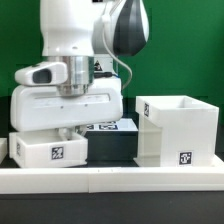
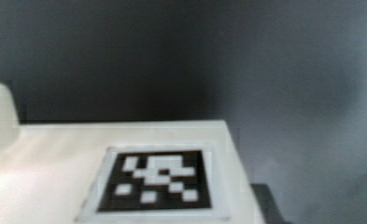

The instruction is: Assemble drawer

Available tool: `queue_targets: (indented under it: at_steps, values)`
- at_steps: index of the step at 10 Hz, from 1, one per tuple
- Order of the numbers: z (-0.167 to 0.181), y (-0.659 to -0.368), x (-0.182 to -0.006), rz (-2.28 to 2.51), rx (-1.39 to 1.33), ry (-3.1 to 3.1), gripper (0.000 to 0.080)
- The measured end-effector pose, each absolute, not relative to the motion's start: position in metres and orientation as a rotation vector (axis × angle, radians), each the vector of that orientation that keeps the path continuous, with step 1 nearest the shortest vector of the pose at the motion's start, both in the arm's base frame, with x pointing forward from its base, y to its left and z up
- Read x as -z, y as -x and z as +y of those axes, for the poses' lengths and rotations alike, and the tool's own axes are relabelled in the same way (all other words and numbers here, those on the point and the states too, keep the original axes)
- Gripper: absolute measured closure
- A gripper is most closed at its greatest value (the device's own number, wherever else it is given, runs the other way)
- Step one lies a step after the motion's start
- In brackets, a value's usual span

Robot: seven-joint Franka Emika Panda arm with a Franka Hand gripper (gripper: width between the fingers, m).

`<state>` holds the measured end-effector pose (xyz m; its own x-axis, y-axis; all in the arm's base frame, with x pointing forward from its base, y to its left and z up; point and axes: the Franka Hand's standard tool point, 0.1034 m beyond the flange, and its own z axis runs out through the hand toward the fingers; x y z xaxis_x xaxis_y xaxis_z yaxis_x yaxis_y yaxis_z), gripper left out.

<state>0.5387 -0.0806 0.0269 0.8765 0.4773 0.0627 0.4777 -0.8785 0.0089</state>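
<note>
We take the open-topped box [image 1: 178, 128] as our landmark. It stands upright on the dark worktop [image 1: 112, 150], with a marker tag low on its near face. The other drawer part, a low white part [image 1: 50, 147] with its own tag on the front, sits well to the exterior view's left of that box, with a dark, tagged block between them.

The arm [image 1: 75, 40] hangs directly over this low part, on the side of it nearer the open-topped box. The jaws, below the arm's wide white housing, are almost closed, but we cannot tell whether they touch anything. The wrist view shows only a flat white face [image 2: 91, 150] carrying a tag [image 2: 159, 180] close beneath the camera, probably an outer side of the low part.

Both pieces look like rigid, smooth plastic — light, stiff and somewhat slippery, we judge. We would pinch the low part across two flat parallel faces near its middle, so that it does not swing. The open-topped box is best gripped over one thin wall at the rim, and a light box like that may slide if nudged.
</note>
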Motion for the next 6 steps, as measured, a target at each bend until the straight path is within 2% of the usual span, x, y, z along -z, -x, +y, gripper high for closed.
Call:
queue_targets:
  at_steps: [2, 6]
  values:
    - [-0.0829, -0.5374, -0.0319, -0.833, 0.086, 3.014, 0.0758]
    - [-0.0832, -0.5353, -0.0277, -0.912, 0.077, 2.991, 0.0758]
